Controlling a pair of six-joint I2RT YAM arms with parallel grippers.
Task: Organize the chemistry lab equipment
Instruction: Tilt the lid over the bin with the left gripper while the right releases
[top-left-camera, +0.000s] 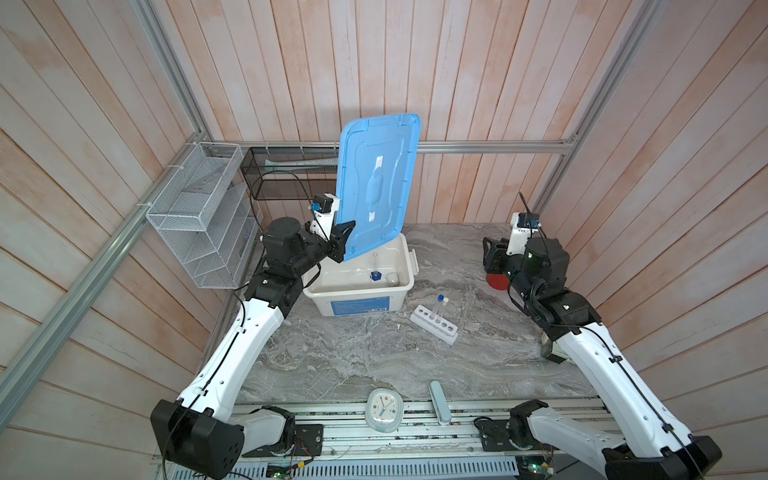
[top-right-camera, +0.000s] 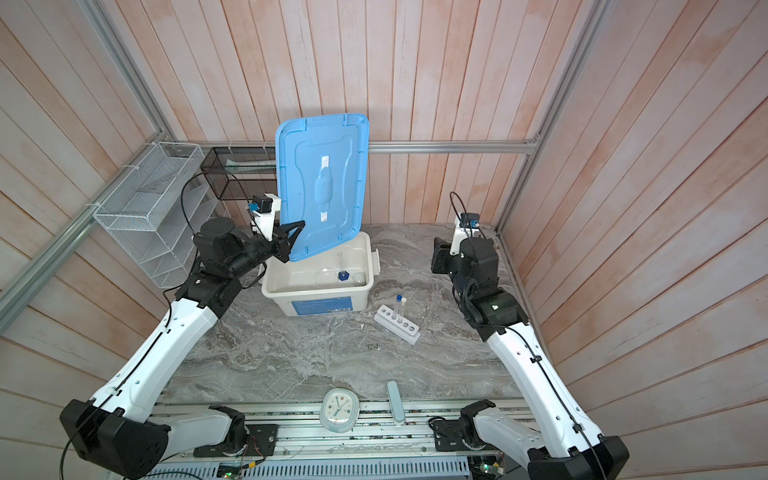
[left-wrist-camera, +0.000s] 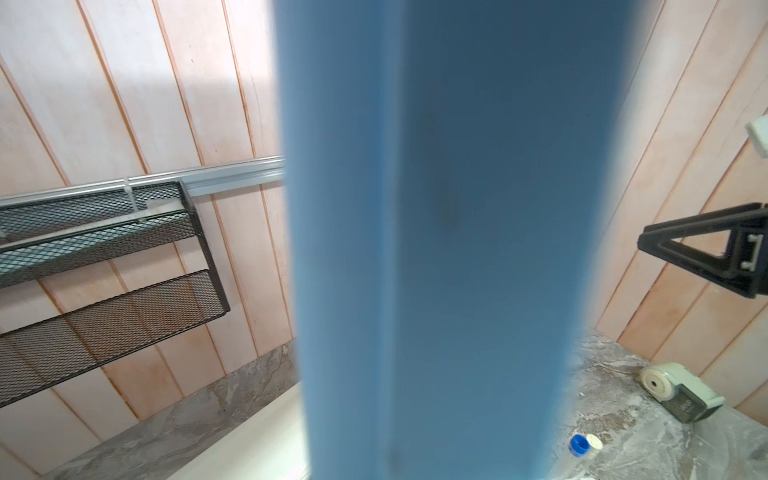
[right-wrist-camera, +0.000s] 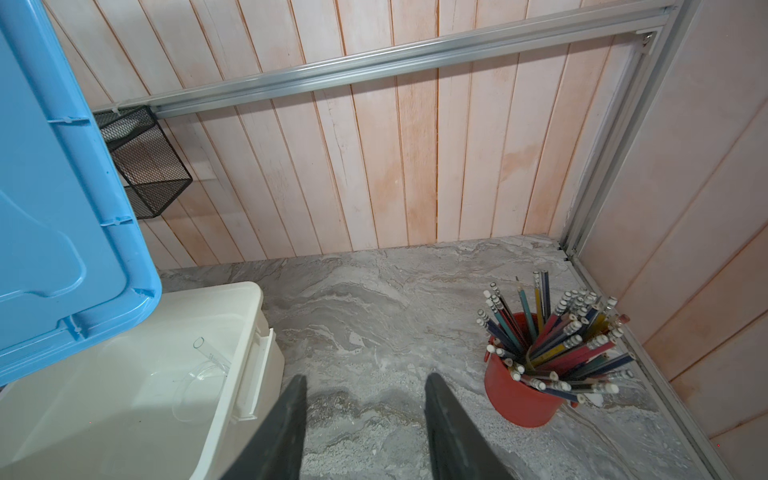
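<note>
The left gripper (top-left-camera: 345, 240) clamps lid (top-left-camera: 378, 183) upright over bin (top-left-camera: 409, 270); right gripper (right-wrist-camera: 366, 378) apart, empty; next, I'd judge, rack (top-left-camera: 434, 326) at bin's four o'clock goes in.

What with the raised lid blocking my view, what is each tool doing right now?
Left tool: closed on the edge of the blue lid.
Right tool: open, holding nothing.
</note>
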